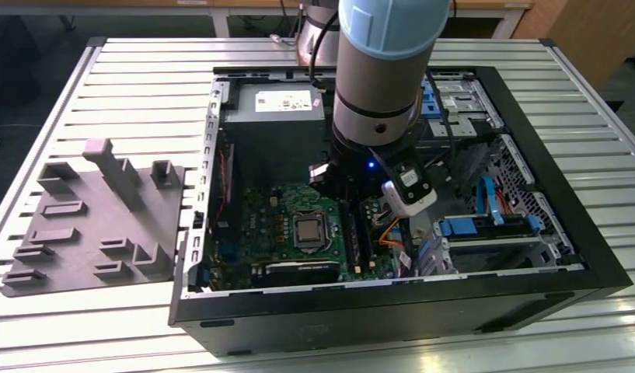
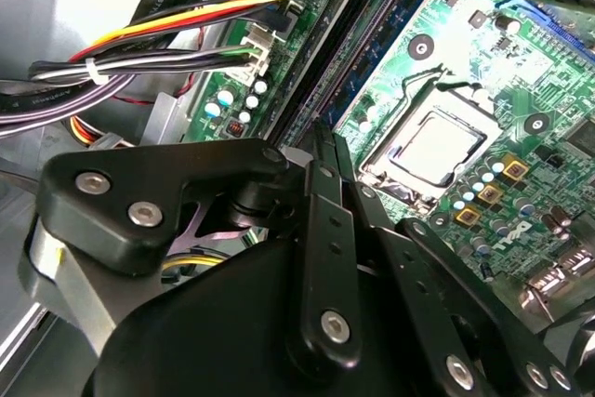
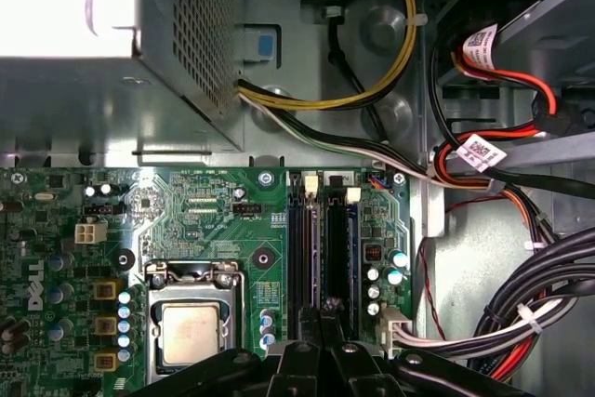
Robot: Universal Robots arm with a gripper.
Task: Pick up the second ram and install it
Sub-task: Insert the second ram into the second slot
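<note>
Arm's down inside the open black computer case (image 1: 566, 256), black gripper (image 3: 321, 318) pressed together right over the memory slots of the green motherboard (image 3: 214, 220); the second ram, a slim blue stick (image 3: 352, 248), sits in a slot just beside the fingertips

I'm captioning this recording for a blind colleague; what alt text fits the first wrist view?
The black pincer hangs over the RAM slots of a green motherboard inside an open computer case. A metal-capped processor sits beside the slots, with a power supply and bundled cables around the board.
</note>
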